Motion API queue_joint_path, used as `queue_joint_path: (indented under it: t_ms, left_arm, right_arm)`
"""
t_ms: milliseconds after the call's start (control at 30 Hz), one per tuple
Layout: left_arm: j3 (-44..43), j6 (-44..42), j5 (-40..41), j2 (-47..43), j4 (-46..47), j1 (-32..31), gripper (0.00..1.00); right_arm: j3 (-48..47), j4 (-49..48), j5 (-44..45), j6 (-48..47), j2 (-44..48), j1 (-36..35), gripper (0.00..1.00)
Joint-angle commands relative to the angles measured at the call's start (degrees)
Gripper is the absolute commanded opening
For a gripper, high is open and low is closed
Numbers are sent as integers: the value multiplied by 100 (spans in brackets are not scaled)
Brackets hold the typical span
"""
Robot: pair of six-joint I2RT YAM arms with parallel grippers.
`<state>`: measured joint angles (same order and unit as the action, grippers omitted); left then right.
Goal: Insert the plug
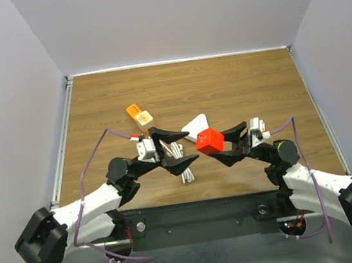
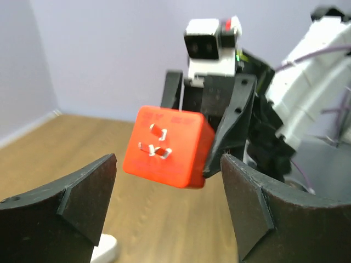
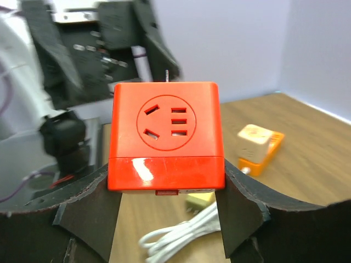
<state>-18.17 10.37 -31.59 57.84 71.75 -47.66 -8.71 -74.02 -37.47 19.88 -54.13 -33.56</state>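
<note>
The red cube plug is a little below the centre of the top view, pinched by the right gripper. Its two black fingers press on the left and right side of the cube, as the right wrist view shows clearly. In that view the face turned to the camera carries a round field with slots for pins. In the left wrist view the opposite face is seen, and bent metal prongs stand out from it. The cube is held in the air, above the wooden table, not resting on it.

The left gripper is just to the left of the cube in the top view. Its fingers are spread wide and nothing is between them. The tips point toward the cube and are near to it, but they do not touch it.

Under the left gripper, a coiled white cable lies on the table. A white block lies just behind the cube, partly hidden by it. An orange adapter lies further toward the upper left, apart from both grippers.
</note>
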Motion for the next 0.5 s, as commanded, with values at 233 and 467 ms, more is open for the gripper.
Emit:
queue_joint_path:
  t_ms: [233,467]
  left_arm:
    - [51,-825,960,-1011,157,344,89]
    - [-28,-862,2271,-600,-907,582,89]
  right_arm:
    - [-1350,2389,1397,-1661,25,87,1]
    - [-2739,4780,3078,-2400,-886,87,1]
